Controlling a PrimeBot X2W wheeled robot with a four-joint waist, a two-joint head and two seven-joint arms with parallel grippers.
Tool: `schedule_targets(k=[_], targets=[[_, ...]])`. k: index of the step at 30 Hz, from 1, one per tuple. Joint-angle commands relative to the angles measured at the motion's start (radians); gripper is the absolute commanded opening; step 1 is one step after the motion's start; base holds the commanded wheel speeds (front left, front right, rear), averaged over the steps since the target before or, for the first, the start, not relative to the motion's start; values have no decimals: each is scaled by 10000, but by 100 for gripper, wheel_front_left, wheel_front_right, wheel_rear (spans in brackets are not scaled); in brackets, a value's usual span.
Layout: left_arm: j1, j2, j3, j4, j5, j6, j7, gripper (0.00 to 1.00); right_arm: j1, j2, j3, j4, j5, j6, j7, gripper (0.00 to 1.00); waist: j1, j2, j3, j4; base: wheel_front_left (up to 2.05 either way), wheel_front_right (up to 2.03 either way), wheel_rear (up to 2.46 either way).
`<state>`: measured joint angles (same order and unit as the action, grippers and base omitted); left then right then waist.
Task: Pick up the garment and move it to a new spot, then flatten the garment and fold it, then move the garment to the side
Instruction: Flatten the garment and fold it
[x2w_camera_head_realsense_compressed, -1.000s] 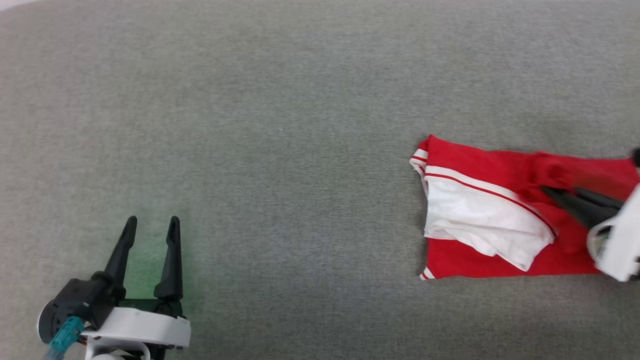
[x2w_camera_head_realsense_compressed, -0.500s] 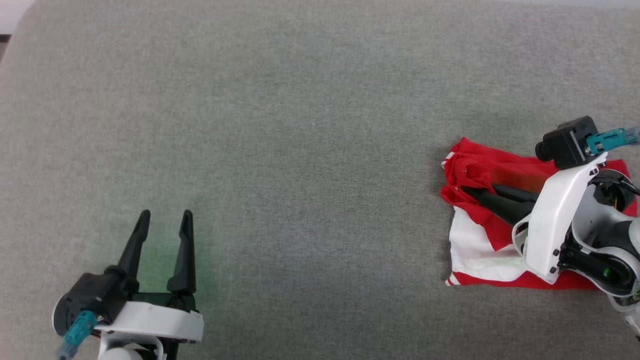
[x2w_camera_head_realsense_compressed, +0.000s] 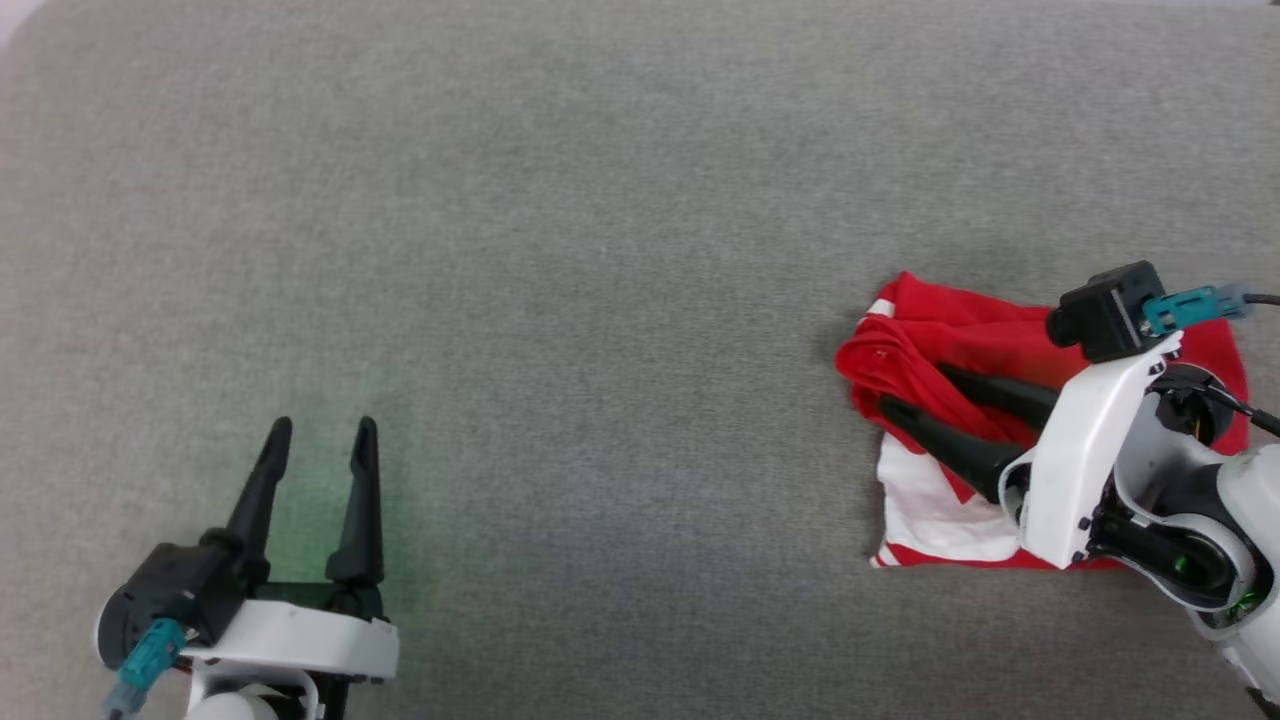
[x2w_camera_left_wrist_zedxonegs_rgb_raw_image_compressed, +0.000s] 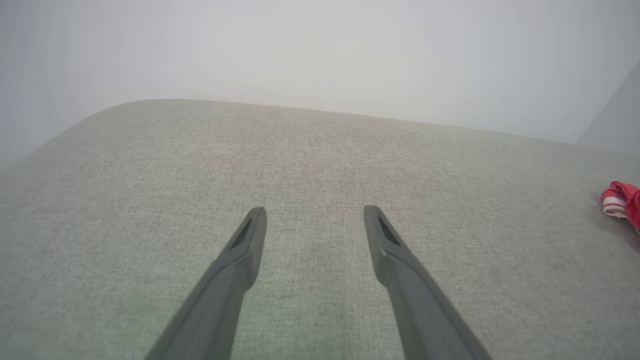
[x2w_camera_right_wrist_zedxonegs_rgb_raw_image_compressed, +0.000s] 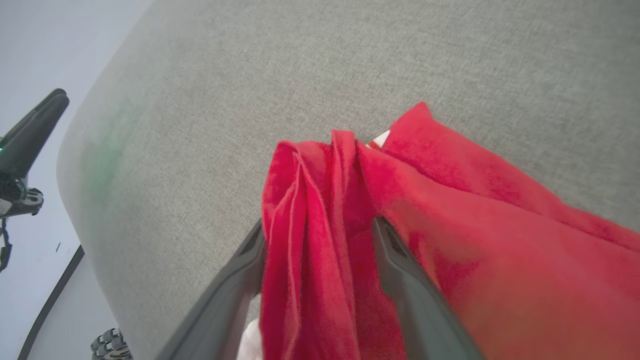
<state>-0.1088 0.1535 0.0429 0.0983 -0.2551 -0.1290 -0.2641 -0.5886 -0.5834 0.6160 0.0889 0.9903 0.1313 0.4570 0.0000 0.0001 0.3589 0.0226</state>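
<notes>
The garment (x2w_camera_head_realsense_compressed: 960, 330), red with a white striped sleeve, lies partly folded at the right of the grey surface. Its red edge is bunched up at the left side. My right gripper (x2w_camera_head_realsense_compressed: 915, 388) lies over it, pointing left, with its fingers spread apart. A loose ridge of red fabric (x2w_camera_right_wrist_zedxonegs_rgb_raw_image_compressed: 310, 210) sits between them in the right wrist view, where the right gripper (x2w_camera_right_wrist_zedxonegs_rgb_raw_image_compressed: 318, 227) stands open. My left gripper (x2w_camera_head_realsense_compressed: 324, 428) rests at the lower left, open and empty, far from the shirt. In the left wrist view the left gripper (x2w_camera_left_wrist_zedxonegs_rgb_raw_image_compressed: 315, 212) faces bare surface, with the garment (x2w_camera_left_wrist_zedxonegs_rgb_raw_image_compressed: 622, 200) at the right edge.
The grey cloth-covered surface (x2w_camera_head_realsense_compressed: 600, 250) stretches wide between the two arms. Its rounded edge (x2w_camera_right_wrist_zedxonegs_rgb_raw_image_compressed: 85, 165) shows in the right wrist view, with the floor beyond and the left gripper's dark fingers (x2w_camera_right_wrist_zedxonegs_rgb_raw_image_compressed: 35, 122) past it.
My right gripper dragged the red edge leftward over the white sleeve, then went from shut to open. The left gripper stayed put; the head camera shifted a little.
</notes>
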Motion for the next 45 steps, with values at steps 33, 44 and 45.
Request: schedule_targets(k=[33,44,45], targets=[[1102,171,136,438,-115,-23,6,100,625,-518,984,2633,327,-13,-7141,100,0,-1,-2085,-1841,0,0,0],[2218,-3,671,-405,82,-23,6,100,2509,156,-1747,1827,-1492,-13,-7211,100,0,-1,-2772,-1426,0,0,0],[2287,13,711,-471,129,-23,6,100,2720,191,-1975,1691,-1585,-13,-7210,100,0,-1,-2793,-1378,0,0,0]])
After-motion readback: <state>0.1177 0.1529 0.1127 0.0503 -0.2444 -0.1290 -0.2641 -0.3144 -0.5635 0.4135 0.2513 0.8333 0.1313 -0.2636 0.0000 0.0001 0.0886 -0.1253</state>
